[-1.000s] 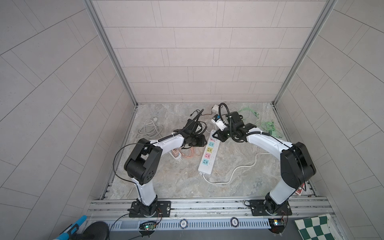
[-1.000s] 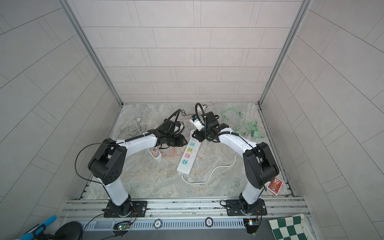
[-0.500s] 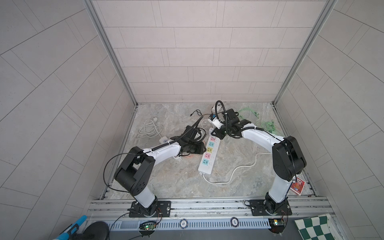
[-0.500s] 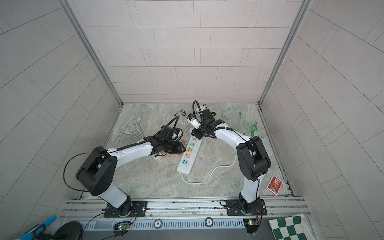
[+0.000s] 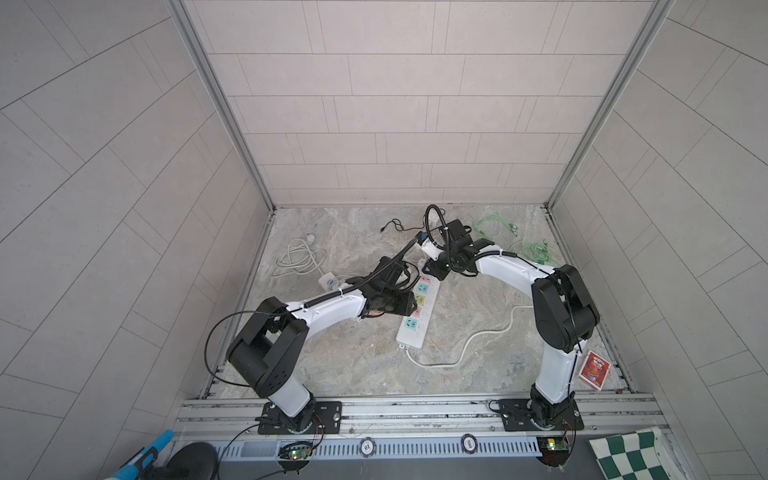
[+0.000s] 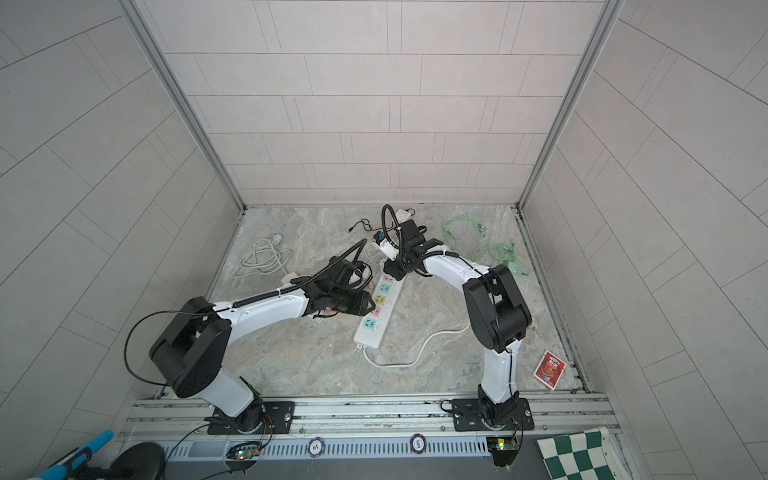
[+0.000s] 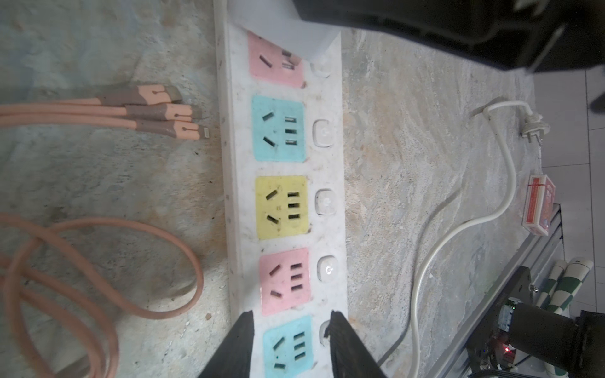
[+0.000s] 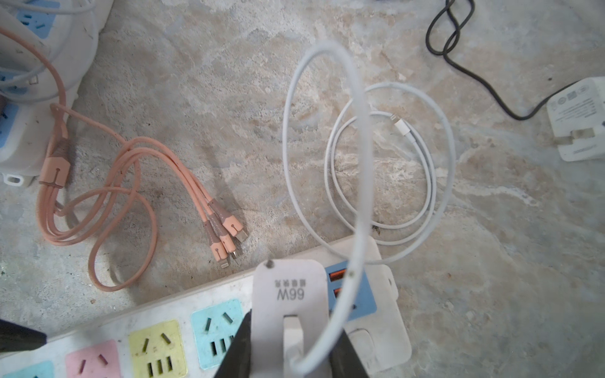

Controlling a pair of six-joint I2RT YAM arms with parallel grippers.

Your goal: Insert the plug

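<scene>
On rough marbled stone (image 5: 353, 357), I have both claws over a long, scuffed white plastic strip (image 7: 329, 163) of square pastel sockets.
My left claw (image 7: 289, 315), two black wedges standing apart, is above the strip, nearer its cord end than a second ago. The smooth, rounded white plug (image 8: 289, 291) is clamped in my right claw (image 8: 293, 327) over the far pink socket (image 7: 262, 70), slightly lower than before. I cannot tell whether it is seated.

White links (image 5: 332, 307), black joints (image 5: 266, 353), black left gripper (image 7: 291, 319) (corrugated cable (image 5: 328, 296) alongside).
</scene>
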